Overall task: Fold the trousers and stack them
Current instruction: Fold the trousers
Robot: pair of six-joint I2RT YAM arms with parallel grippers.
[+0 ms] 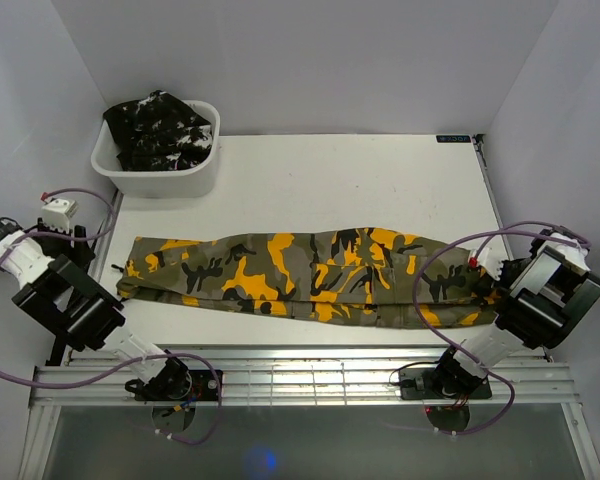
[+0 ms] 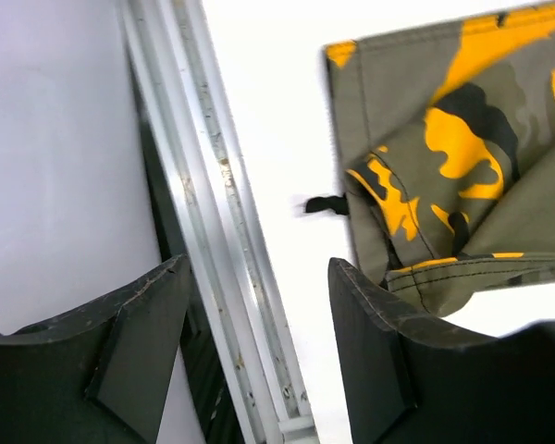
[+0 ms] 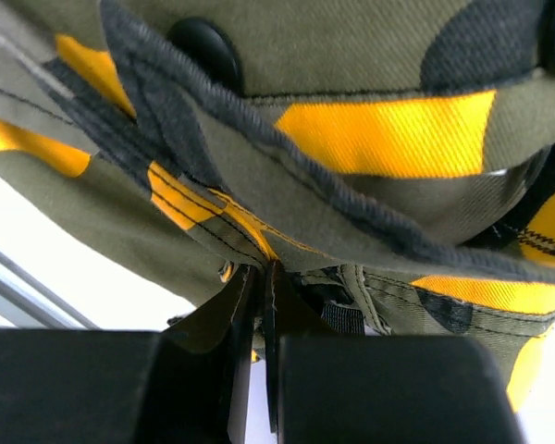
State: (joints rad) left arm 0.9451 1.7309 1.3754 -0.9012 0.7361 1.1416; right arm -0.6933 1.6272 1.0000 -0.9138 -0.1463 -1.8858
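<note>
Left gripper (image 2: 257,277) is wide open and holds nothing, over the rail (image 2: 224,213) at the desk's left edge, just beside the cuff end of the olive trousers (image 1: 310,265). They lie flat along the near edge, and the black trousers (image 1: 160,130) sit in the tub (image 1: 195,178) at the far-left corner. Right gripper (image 3: 259,277) is clamped on a thin fold at the right edge; a one-sided pull could slip or drag the cloth.

Long olive-grey camouflage cloth trousers (image 1: 310,268) lie stretched left to right across the near half of the white worktop (image 1: 380,180). A white plastic tub (image 1: 170,182) stands at the far left corner, black white-flecked trousers (image 1: 160,130) inside. The left jaws sit beside the stretched pair's left end; the right jaws clamp its right end.
</note>
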